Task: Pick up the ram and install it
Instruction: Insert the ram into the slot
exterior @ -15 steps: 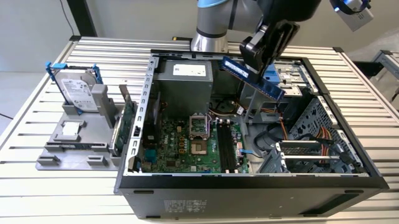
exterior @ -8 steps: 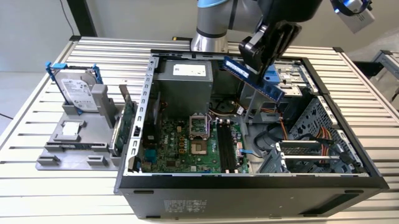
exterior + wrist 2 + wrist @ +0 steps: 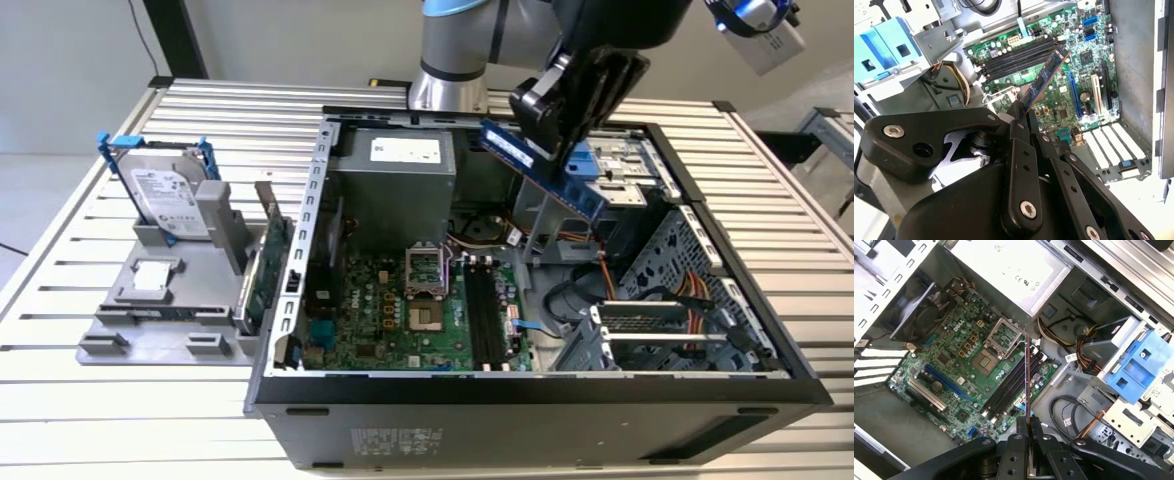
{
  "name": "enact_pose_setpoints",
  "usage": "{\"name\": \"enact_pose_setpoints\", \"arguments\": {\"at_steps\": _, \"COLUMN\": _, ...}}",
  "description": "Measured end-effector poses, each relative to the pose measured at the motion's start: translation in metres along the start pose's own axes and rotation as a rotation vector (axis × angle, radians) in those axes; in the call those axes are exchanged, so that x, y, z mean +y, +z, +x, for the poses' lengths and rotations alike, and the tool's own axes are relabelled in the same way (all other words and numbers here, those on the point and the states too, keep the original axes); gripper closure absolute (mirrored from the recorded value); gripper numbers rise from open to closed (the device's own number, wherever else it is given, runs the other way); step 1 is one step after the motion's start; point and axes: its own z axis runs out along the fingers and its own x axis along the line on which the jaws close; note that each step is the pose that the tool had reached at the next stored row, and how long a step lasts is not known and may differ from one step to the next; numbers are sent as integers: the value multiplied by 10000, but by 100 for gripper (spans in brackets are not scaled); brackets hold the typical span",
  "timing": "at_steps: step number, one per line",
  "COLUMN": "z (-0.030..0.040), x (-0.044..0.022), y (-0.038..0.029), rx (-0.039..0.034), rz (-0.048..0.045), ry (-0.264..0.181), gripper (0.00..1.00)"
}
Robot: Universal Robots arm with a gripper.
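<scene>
Pale slatted metal tabletop (image 3: 80, 420) carrying an open computer case (image 3: 534, 395), grey room behind
The black tool (image 3: 550, 135) is clenched on the blue ram (image 3: 505, 145), holding it tilted in the air above the open case, well apart from the motherboard (image 3: 387, 320) and its dark memory slots (image 3: 483, 320)

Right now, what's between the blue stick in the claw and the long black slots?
Only open air: in the second wrist view the ram, shut in the gripper, hangs over the slots with nothing across.
</scene>
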Motion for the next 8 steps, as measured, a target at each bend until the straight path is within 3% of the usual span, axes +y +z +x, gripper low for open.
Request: {"name": "enact_pose_setpoints", "arguments": {"at_steps": 8, "z": 9, "x": -14, "y": -1, "rx": -17, "rz": -2, "ry": 460, "gripper": 100}}
